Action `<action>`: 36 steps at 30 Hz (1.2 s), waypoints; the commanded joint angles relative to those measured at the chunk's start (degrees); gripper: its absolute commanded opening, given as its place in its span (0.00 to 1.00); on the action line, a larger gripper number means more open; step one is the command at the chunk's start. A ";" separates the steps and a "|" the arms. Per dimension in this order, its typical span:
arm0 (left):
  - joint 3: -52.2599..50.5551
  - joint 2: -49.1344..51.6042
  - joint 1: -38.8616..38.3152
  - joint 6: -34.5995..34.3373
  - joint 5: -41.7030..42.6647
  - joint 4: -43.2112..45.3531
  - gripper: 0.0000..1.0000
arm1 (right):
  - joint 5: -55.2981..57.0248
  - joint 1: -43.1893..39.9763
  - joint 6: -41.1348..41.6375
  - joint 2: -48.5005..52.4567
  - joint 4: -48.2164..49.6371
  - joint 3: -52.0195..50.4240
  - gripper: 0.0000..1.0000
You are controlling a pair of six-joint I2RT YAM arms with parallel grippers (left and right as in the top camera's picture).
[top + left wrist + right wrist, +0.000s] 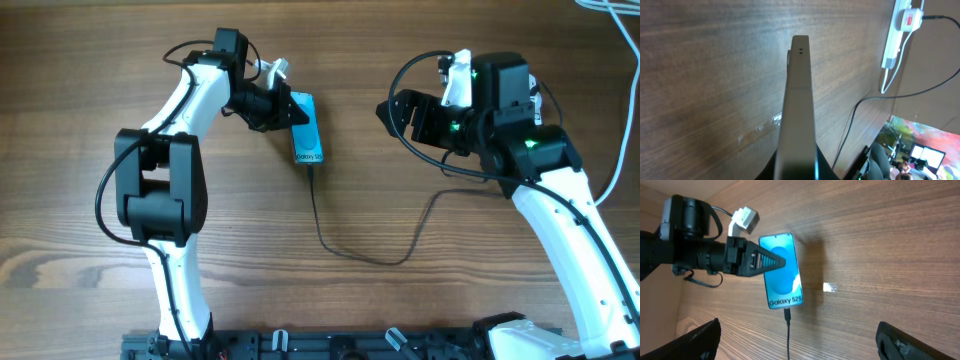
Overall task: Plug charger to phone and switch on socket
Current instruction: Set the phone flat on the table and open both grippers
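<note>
Two jaws of my left gripper [288, 110] are clamped on the phone [308, 130], with one finger [765, 259] lying across the upper part of its blue screen, so that hand is taken. At the phone's lower end the charger [318, 215] is already seated. Its connector [787, 314] sits in the port, and the thin black cable drops away from the phone, loops, and climbs toward my right arm's side.

Farther out on that side my right gripper [392, 108] hangs over bare table [360, 60], spread wide, holding nothing, and pointing back at the phone.

Farthest off is the socket [900, 30], seen clearly only from the left wrist. It lies well beyond the phone on the right arm's side, partly hidden by that arm in the overhead view. Its long axis seems to run roughly away from the phone, with the red switch [909, 19] near its far end beside a black plug [921, 17].

I judge the plugging-in done and only the switch left. The right arm is free and looks nearer, but it must turn away from the phone to reach the socket.
</note>
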 commanded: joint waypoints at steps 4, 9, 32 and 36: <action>0.15 1.75 0.22 -3.67 -1.97 1.77 0.04 | 1.05 0.09 -0.42 0.00 -0.11 0.20 1.00; 0.15 3.54 0.22 -4.04 -2.01 1.81 0.04 | 1.07 0.09 -0.55 0.00 -0.09 0.20 1.00; -3.39 3.72 0.22 -4.04 -4.98 3.58 0.04 | 1.07 0.09 -1.92 0.02 -0.63 0.15 1.00; -3.39 3.72 0.22 -4.04 -5.42 3.67 0.17 | 1.09 0.09 -2.05 0.09 -0.70 0.15 1.00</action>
